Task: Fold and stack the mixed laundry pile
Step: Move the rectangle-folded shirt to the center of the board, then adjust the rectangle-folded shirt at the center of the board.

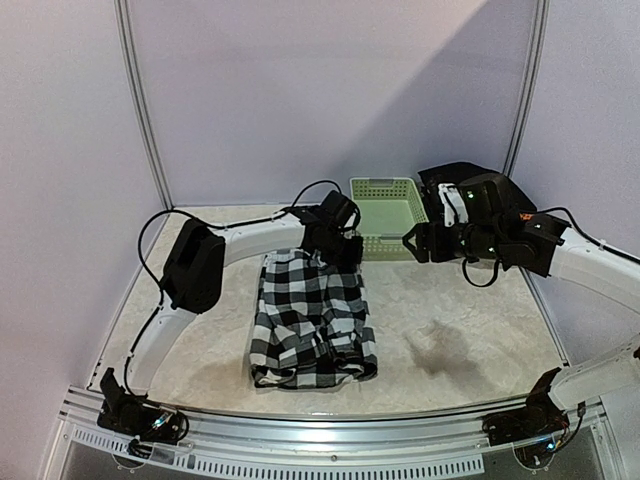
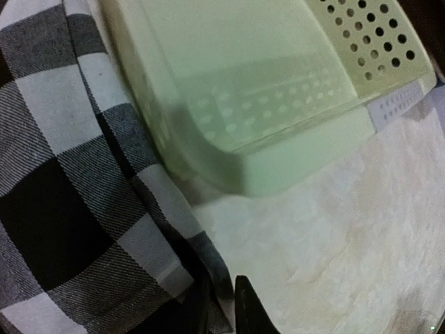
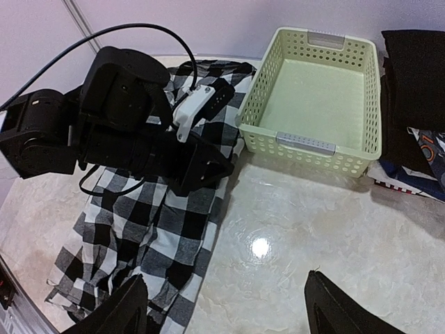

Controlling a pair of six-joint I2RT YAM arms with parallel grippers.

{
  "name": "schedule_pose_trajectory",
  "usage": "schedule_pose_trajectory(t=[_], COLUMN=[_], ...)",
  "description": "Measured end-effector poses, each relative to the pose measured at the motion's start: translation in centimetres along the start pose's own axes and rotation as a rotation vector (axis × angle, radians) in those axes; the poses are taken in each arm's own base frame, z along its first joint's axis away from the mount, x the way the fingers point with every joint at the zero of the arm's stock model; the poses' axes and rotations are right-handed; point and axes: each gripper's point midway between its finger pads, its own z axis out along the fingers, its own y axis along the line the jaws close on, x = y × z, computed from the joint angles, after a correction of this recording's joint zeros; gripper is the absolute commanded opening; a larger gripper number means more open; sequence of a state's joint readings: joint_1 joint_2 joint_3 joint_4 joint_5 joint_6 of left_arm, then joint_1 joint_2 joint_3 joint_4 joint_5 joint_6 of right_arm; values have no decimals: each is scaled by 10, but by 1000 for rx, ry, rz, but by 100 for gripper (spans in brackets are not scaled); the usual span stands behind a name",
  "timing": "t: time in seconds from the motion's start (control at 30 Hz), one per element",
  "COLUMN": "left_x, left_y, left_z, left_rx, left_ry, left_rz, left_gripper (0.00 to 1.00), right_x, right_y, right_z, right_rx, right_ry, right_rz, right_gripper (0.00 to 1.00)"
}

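Note:
A black-and-white checked shirt (image 1: 310,320) lies spread on the table's middle; it also shows in the right wrist view (image 3: 160,229). My left gripper (image 1: 338,250) is at the shirt's far edge, beside the basket, and its jaws are nearly shut and starting to open; one dark fingertip (image 2: 248,306) shows. My right gripper (image 1: 412,243) hovers above bare table right of the shirt, with its fingers (image 3: 128,309) wide open and empty. A black cloth (image 3: 417,76) and orange-blue-white printed pieces (image 3: 425,156) lie at the back right.
A pale green slotted basket (image 1: 388,190) stands empty at the back middle, just past the left gripper; it also shows in the right wrist view (image 3: 306,142) and in the left wrist view (image 2: 292,118). The left arm (image 3: 118,125) reaches across the shirt's top. Walls close the back and sides.

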State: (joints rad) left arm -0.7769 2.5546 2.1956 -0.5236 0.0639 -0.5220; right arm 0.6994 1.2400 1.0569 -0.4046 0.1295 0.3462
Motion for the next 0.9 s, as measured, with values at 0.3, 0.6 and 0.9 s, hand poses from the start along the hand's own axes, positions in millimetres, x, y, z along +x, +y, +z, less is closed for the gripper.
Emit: schedule_pose_trajectory(t=[0.3, 0.6, 0.9], left_x=[6, 0, 96], left_y=[-3, -11, 22], left_z=[-31, -152, -204], left_rx=[57, 29, -115], left_ry=[-2, -154, -88], left_rz=[-11, 76, 166], left_gripper=[79, 93, 87], right_x=[18, 62, 120], right_y=[-1, 9, 31], right_z=[1, 11, 31], right_rx=[-22, -109, -224], right_ry=[25, 113, 271], right_rz=[51, 119, 188], right_gripper=[89, 91, 89])
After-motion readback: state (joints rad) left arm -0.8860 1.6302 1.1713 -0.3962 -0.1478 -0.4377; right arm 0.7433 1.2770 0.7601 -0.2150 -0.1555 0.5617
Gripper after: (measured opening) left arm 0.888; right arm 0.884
